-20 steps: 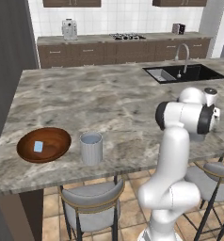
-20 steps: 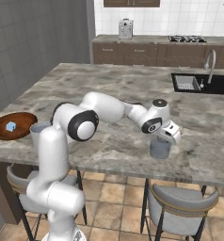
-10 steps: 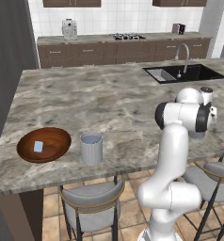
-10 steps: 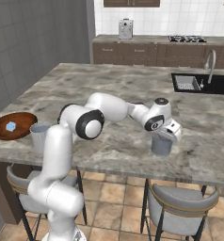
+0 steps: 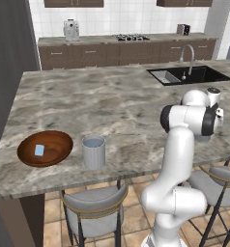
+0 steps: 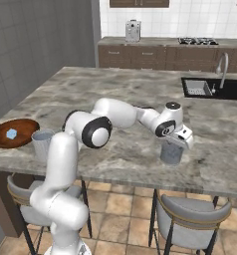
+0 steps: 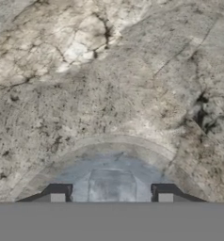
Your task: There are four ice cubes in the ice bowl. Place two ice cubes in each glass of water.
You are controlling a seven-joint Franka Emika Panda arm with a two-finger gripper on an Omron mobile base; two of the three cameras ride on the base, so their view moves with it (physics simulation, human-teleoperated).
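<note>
Since earlier frames: jaws seen parted wider | gripper (image 7: 111, 197) spread over right glass (image 6: 171, 152), cube (image 7: 111, 185) just below between tips | remaining ice cube (image 5: 39, 150) in ice bowl (image 5: 59, 155), lower left of frame.

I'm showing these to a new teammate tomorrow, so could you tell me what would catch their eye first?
The white arm stretches across the marble counter, its gripper just above a glass near the front edge. In the hand view a pale cube sits in that glass between the parted jaws. At the counter's other end, the brown bowl holds one ice cube, beside the second glass.
</note>
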